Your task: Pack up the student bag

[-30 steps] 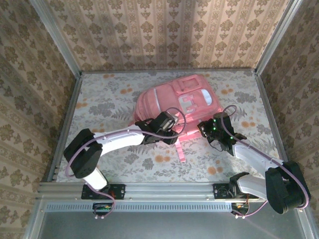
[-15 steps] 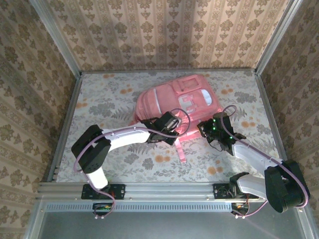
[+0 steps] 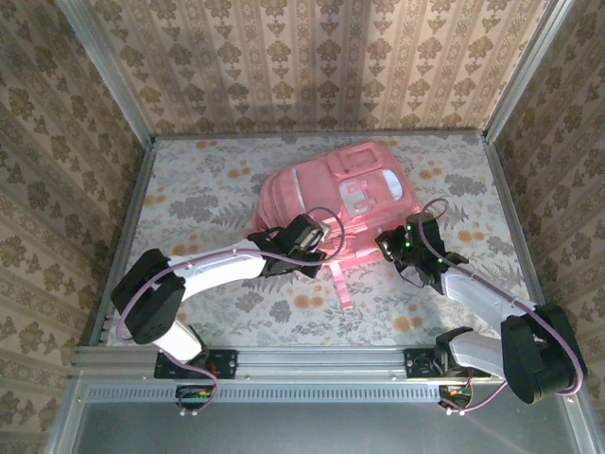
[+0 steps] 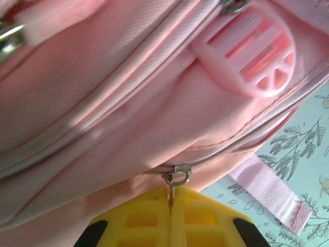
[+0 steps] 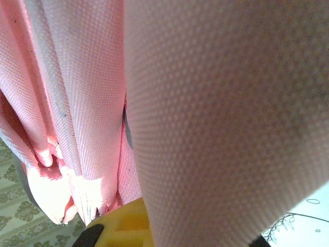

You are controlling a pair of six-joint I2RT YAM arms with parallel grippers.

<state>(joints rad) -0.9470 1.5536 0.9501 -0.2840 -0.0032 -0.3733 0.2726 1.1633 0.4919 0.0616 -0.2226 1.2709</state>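
Left wrist view is showing the left gripper point(image 4: 171, 199) clamping closed on the zipper pull point(image 4: 176, 176) of the student bag point(image 3: 331, 194), which is lying flat in the middle of the counter point(image 3: 189, 189). The right gripper point(image 3: 402, 252) is pressing into pink fabric, and I cannot tell its grip. Unzipping seems barely started, with packing still ahead.

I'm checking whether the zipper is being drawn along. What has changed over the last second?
The left gripper, shut on the zipper pull of the student bag, shifted a little to the left along the bag's near edge, and its elbow swung left. The right gripper and the bag stayed where they were.
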